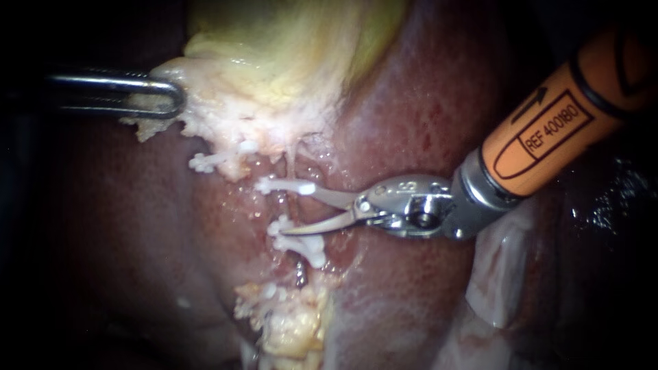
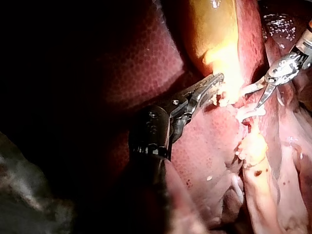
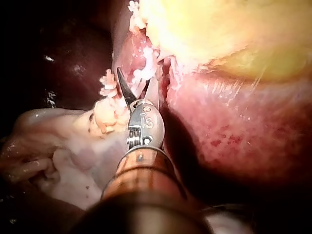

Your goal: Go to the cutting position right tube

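Right tube: a thin pale strand [image 1: 279, 205] running down from the gallbladder [image 1: 274, 48] across the liver [image 1: 137, 226], with white clips [image 1: 284, 185] above and below a short bare stretch. That stretch is small and partly hidden, so its exact course is hard to trace.
Right instrument: [image 1: 299, 211] comes in from the right with two curved blades spread apart. They straddle the bare stretch between the clips and close on nothing; whether either blade touches the tube cannot be told.
Left instrument: [image 1: 161, 96] comes in from the left, its jaws pressed onto the pale edge of the gallbladder and holding it up and aside.
Handling: the tube looks soft, wet and slippery, light and easily torn, and it probably stays taut only while the gallbladder is held.
Where to engage: I judge the bare gap between the clips to be the place, with the blades square across it and clear of the clips and liver.
Risk: nicking a clip or the liver surface.
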You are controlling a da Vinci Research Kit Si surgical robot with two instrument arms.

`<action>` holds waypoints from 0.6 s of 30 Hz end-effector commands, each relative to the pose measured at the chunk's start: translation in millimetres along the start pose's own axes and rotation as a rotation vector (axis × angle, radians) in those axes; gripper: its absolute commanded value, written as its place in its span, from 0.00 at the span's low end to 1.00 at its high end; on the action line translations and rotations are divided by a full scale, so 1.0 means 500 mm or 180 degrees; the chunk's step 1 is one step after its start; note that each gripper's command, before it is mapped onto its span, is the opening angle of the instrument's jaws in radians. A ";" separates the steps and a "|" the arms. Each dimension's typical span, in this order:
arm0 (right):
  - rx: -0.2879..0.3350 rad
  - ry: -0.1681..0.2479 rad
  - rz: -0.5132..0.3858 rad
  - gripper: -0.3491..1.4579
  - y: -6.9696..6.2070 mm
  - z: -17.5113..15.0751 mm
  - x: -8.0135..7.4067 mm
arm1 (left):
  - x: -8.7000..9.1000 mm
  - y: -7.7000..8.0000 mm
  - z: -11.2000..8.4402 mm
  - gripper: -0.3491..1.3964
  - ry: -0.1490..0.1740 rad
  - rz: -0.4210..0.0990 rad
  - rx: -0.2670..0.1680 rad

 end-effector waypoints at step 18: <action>0.0572 0.0245 -0.0294 0.79 0.0026 0.0009 -0.0001 | -0.0001 0.0002 0.0009 0.00 -0.0004 0.0000 -0.0012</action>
